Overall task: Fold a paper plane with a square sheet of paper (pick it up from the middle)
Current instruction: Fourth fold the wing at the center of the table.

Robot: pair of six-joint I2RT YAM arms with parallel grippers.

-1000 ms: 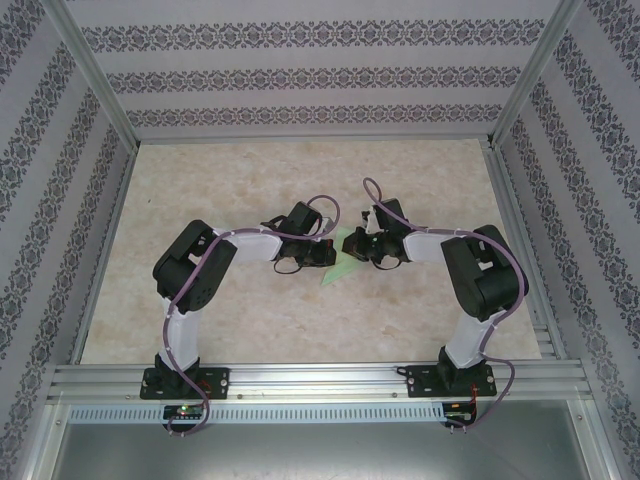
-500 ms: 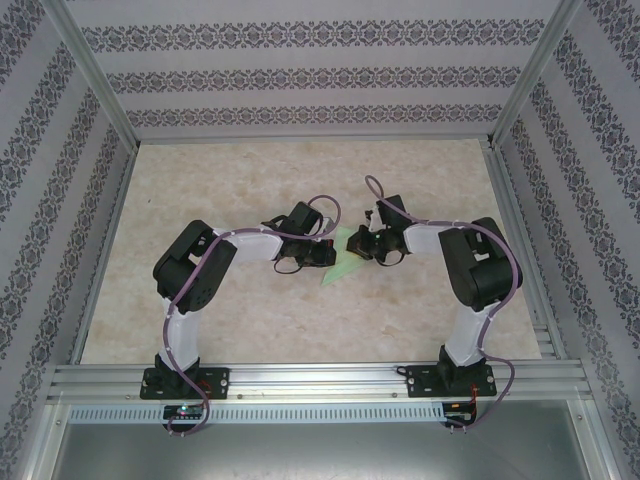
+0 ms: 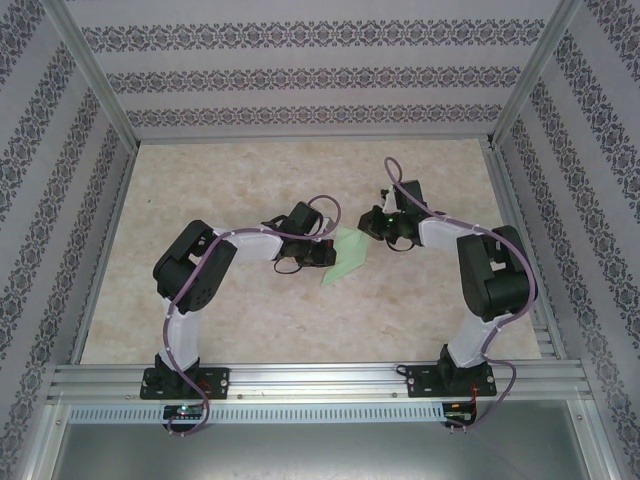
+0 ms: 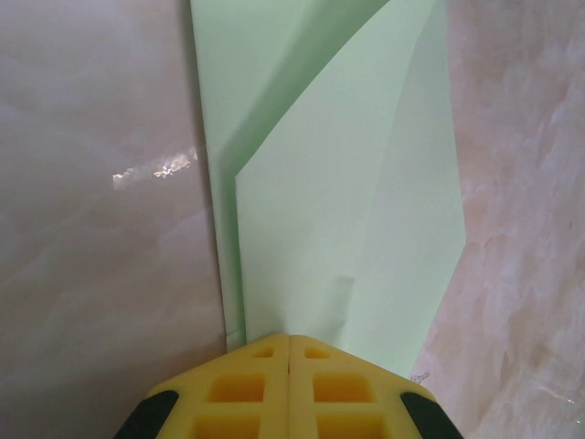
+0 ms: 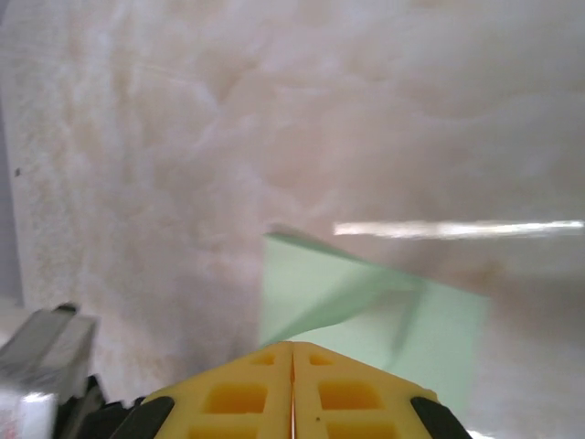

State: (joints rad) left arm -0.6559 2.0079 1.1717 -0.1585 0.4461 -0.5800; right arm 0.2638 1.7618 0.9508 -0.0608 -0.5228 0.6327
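Top external: marbled table (image 3: 250, 320) (patterned walls (image 3: 300, 80)); left end effector (image 3: 328, 256), right end effector (image 3: 369, 227) closed.

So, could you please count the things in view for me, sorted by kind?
Folded green paper: 1
Robot arms: 2 (left arm, right arm)
Total: 3

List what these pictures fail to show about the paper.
- Top view: folded paper creases too small; left part hidden under left gripper.
- Left wrist: far end cut off by top edge; fingers hide whether they pinch it.
- Right wrist: blurred; fingers cover its near edge.
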